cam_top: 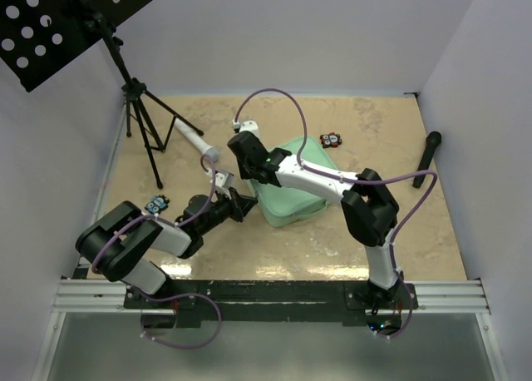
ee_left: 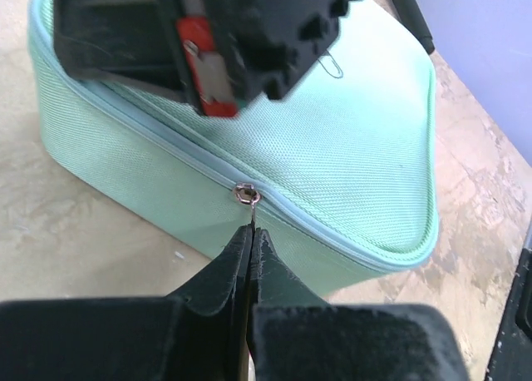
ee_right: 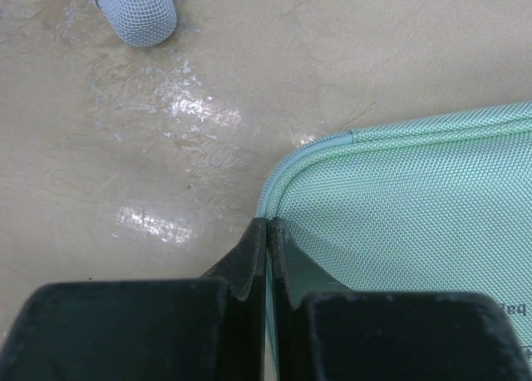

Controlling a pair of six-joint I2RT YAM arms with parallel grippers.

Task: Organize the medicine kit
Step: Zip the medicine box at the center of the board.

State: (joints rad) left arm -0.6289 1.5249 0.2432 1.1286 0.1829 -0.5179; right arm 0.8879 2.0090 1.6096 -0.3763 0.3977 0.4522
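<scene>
Left wrist view puts my left gripper (ee_left: 249,231) low in the frame, clenched tight, and a thin sliver runs from between its tips up to the zip pull (ee_left: 247,195), so I judge I am pinching that pull and nothing else. The pull sits on the zip line along the near side wall of the medicine kit (ee_left: 349,148), which lies flat on the desk (ee_right: 166,148) with its lid down. The zip looks closed on both sides of the pull, though I cannot follow it round the far corners. My right gripper (ee_right: 268,225) is also clenched and pinches the edge of the kit's lid at a rounded corner. Further out, a white cylinder (cam_top: 193,137) with a grey mesh end lies well apart to the left, and a small black-and-red gadget (cam_top: 332,139) sits just beyond the kit's far edge. No loose packets show on the desk. My guess is the task is near its end, with only the zip to finish; whether the contents are in order is hidden.
</scene>
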